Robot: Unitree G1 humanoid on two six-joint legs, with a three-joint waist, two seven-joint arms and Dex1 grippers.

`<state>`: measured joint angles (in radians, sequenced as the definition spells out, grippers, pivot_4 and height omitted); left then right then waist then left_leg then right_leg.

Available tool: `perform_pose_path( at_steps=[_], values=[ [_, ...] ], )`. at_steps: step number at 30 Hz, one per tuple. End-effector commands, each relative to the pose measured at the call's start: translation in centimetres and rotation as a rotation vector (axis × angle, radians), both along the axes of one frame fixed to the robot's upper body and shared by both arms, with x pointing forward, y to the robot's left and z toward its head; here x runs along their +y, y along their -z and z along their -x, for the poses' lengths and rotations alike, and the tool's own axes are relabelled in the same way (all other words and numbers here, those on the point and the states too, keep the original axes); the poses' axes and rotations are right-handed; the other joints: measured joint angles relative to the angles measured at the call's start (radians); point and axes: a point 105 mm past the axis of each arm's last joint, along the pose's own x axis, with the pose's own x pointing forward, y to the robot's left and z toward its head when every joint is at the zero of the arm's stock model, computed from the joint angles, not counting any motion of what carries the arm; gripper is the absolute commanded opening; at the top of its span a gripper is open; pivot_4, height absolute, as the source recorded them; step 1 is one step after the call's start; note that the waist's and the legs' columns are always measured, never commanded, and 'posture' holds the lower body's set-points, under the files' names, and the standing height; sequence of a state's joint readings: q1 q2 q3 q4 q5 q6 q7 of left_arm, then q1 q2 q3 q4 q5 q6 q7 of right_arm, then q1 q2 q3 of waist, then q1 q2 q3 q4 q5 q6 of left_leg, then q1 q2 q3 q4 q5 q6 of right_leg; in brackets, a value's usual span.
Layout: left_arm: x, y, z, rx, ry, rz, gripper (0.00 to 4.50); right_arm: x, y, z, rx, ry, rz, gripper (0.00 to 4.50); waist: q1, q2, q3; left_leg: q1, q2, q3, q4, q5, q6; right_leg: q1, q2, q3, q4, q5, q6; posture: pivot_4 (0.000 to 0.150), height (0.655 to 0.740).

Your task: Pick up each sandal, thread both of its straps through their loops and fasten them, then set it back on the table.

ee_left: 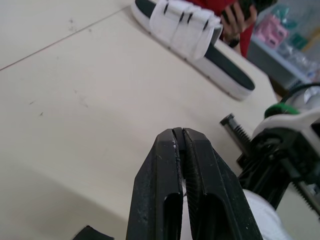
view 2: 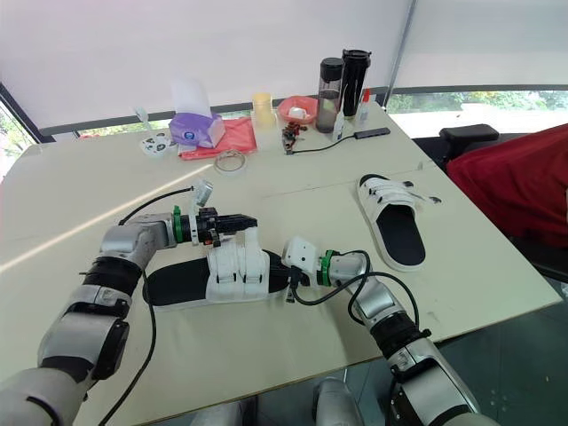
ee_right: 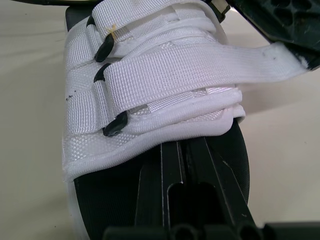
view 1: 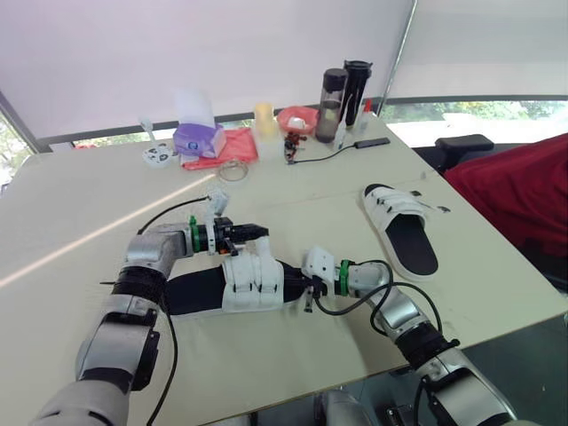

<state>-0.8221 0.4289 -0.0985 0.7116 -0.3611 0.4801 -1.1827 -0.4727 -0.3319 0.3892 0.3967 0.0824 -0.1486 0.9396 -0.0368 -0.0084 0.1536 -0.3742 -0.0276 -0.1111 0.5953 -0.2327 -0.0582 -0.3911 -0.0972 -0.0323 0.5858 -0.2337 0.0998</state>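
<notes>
Looking lower centre, we see our left gripper (view 1: 263,232) pinching the near sandal's (view 1: 241,286) woven white strap (ee_right: 200,70). Our right gripper (view 1: 308,291), closed, rests on its smooth black footbed (ee_right: 105,200). Bare table (view 1: 293,355) surrounds it, with the front edge close.

On the table (view 1: 89,204), the near sandal (view 1: 253,284) lies left of and before the far sandal (view 1: 404,231).

Your near sandal (view 1: 253,284) is a black footbed under white ribbed webbing, with its strap (ee_right: 200,67) the same white and the loops (ee_right: 114,127) black. The far sandal (view 1: 408,240) matches, white-rimmed. Table (view 1: 89,204) is pale cream, and you've also got a red cloth (view 1: 232,147), a purple tissue box (view 1: 197,139) and a pink bowl (view 1: 297,118).
</notes>
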Motion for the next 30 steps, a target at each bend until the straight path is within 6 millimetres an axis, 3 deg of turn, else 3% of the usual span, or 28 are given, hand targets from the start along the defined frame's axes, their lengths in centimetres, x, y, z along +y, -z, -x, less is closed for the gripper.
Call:
perform_pose_path(
  at_steps=[1,7,10,17,20,23,25,27,30],
  values=[
    [0.2,0.9,-0.4,-0.075,0.027,-0.139,0.06,-3.3,8.2,2.2,0.248,0.081,0.245,0.04,0.0,0.001,-0.001,0.0,0.0,0.0,0.0,0.0,0.0,0.0,0.0,0.0,0.0,0.0,0.0,0.15,0.74],
    [0.3,2.9,0.1,-0.109,0.124,-0.298,0.06,-3.2,8.2,2.1,0.246,0.086,0.241,0.04,-0.001,0.003,-0.005,0.0,0.001,-0.001,0.0,0.0,0.0,0.001,0.0,0.0,0.0,0.0,0.0,0.15,0.74],
    [1.0,4.3,0.4,-0.135,0.174,-0.428,1.01,-3.2,8.2,2.2,0.246,0.09,0.239,0.04,-0.002,0.004,-0.008,0.001,0.001,-0.001,0.0,0.0,0.0,0.001,0.0,0.0,0.0,0.0,0.0,0.15,0.74],
    [1.1,3.4,0.0,-0.162,0.165,-0.39,4.39,-3.2,8.1,2.1,0.245,0.093,0.236,0.04,-0.006,0.003,-0.01,0.001,0.001,-0.001,-0.001,0.0,0.002,0.001,0.0,0.0,0.0,0.0,0.0,0.15,0.74],
    [0.9,0.3,-1.3,-0.217,0.082,-0.273,4.46,-3.2,8.1,2.1,0.246,0.091,0.237,0.04,-0.005,0.002,-0.01,0.001,0.001,-0.001,-0.002,0.001,0.003,0.001,0.0,0.0,0.001,0.0,0.0,0.15,0.74],
    [1.4,-5.1,-2.4,-0.266,-0.021,-0.065,4.46,-3.2,8.0,2.1,0.242,0.096,0.231,0.04,-0.005,-0.003,-0.006,0.0,0.001,-0.001,-0.002,0.001,0.003,0.001,0.0,0.0,0.004,0.0,0.0,0.15,0.74],
    [2.4,-7.9,-1.6,-0.26,-0.046,0.066,4.46,-3.2,7.3,1.6,0.212,0.125,0.189,0.04,-0.005,-0.006,-0.003,-0.001,0.001,-0.001,-0.001,0.001,0.003,0.0,0.0,0.0,0.008,0.0,0.0,0.15,0.74],
    [3.1,-8.7,-0.1,-0.248,-0.04,0.115,4.46,-3.0,5.8,0.8,0.182,0.18,0.101,0.04,-0.006,-0.004,-0.001,-0.001,0.003,-0.002,-0.001,0.001,0.003,-0.001,0.0,0.0,0.009,0.0,0.0,0.15,0.74],
    [4.2,-7.6,2.6,-0.227,-0.087,0.072,4.46,-2.8,2.7,0.2,0.138,0.268,-0.069,0.04,-0.006,0.005,0.003,0.0,0.003,-0.001,-0.004,0.001,0.003,-0.001,-0.001,0.002,0.009,0.0,0.0,0.15,0.74]
  ],
)
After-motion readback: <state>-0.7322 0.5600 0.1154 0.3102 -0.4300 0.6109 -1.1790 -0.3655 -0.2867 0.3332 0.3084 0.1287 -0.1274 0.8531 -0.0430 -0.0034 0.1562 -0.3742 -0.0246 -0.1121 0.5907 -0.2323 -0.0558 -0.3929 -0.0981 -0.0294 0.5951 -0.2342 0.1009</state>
